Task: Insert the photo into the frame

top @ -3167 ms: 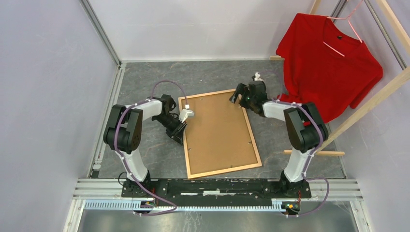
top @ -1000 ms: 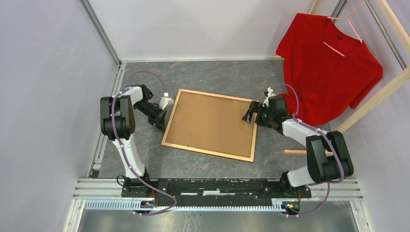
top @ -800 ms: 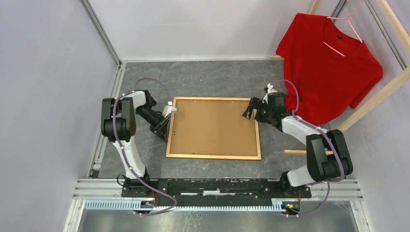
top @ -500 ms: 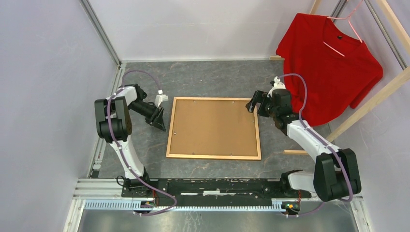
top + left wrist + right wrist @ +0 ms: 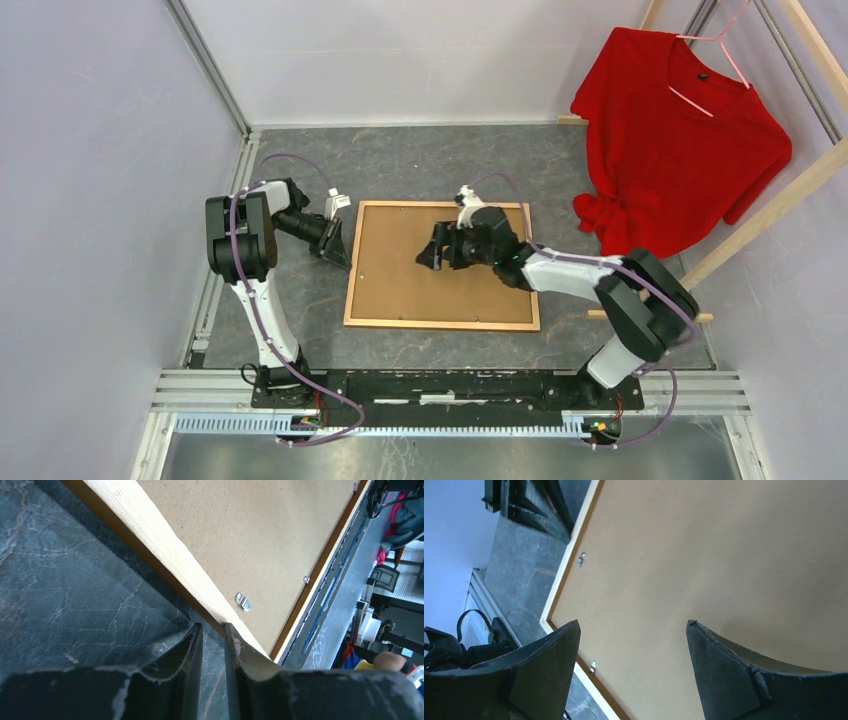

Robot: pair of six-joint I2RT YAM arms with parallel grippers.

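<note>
The frame [image 5: 440, 324] lies face down on the grey floor, its orange-brown rails around a plain brown backing board [image 5: 450, 295]. The photo is hidden. My left gripper [image 5: 341, 246] sits low at the frame's left rail [image 5: 165, 555]. Its fingers [image 5: 213, 626] stand a narrow gap apart with only floor between them, the right fingertip against the rail's outer edge. My right gripper [image 5: 432, 256] hovers over the board's upper middle, open wide [image 5: 633, 622] with nothing between its fingers. Below it are the backing board [image 5: 704, 555] and the rail [image 5: 555, 596] with small metal clips.
A red T-shirt [image 5: 680, 130] hangs on a pale wooden rack [image 5: 770, 210] at the back right, and the rack's foot [image 5: 650, 316] lies on the floor beside the frame's right rail. Walls close in the left and back sides. The arms' mounting rail [image 5: 450, 385] runs along the near edge.
The frame was turned until square to the near edge. My right gripper then swung left from the frame's top right corner to over the board. My left gripper's fingers widened slightly at the left rail.
</note>
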